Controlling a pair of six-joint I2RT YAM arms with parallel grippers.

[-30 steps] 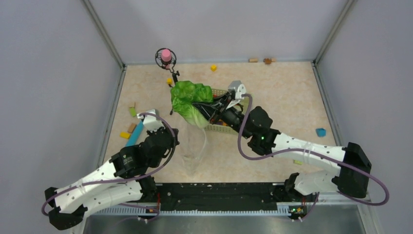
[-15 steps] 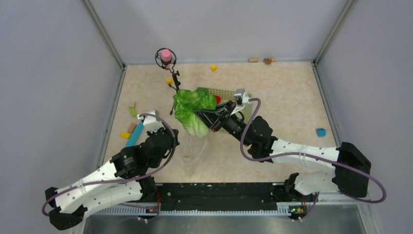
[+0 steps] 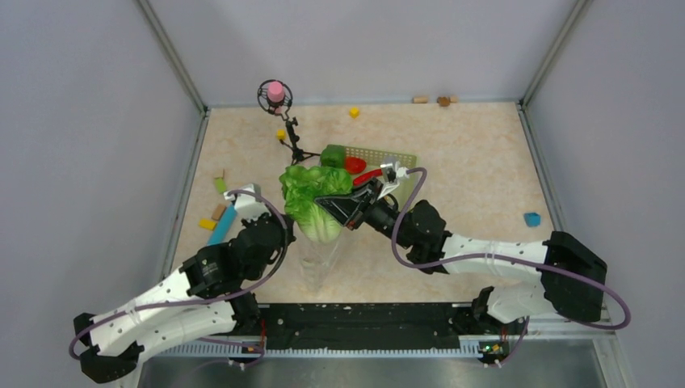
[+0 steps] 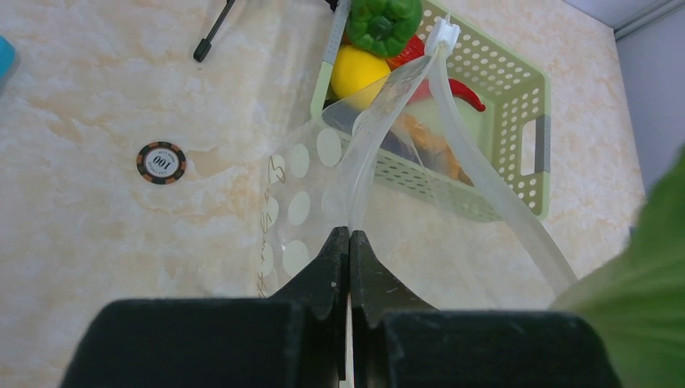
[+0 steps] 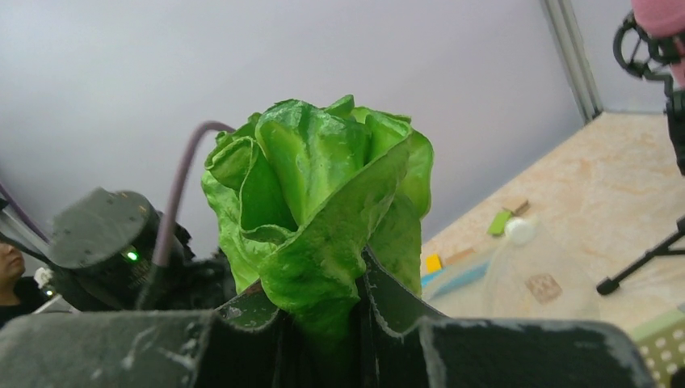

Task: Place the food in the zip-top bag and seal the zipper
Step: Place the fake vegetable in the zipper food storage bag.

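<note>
My right gripper [image 3: 338, 206] is shut on the pale green cabbage [image 3: 309, 198] and holds it in the air just above the mouth of the zip-top bag [image 3: 319, 259]. In the right wrist view the cabbage [image 5: 323, 186] stands up from between the fingers [image 5: 404, 299]. My left gripper [image 4: 349, 234] is shut on one edge of the polka-dot bag [image 4: 299, 202] and holds it up. The whitish zipper strip [image 4: 476, 178] runs away to the right. A green pepper [image 4: 384, 16], a yellow lemon [image 4: 359, 71] and a red chili [image 4: 464, 90] lie in the green mesh basket [image 4: 517, 89].
The basket [image 3: 396, 158] sits behind the bag. A small black tripod with a pink ball [image 3: 276, 93] stands at the back left. A poker chip [image 4: 161, 162] lies left of the bag. Small blocks [image 3: 220, 186] lie at the left, and a blue block [image 3: 531, 218] at the right.
My right arm has carried the cabbage from over the basket toward the near left, down to the bag's mouth. My left arm has held still on the bag.
</note>
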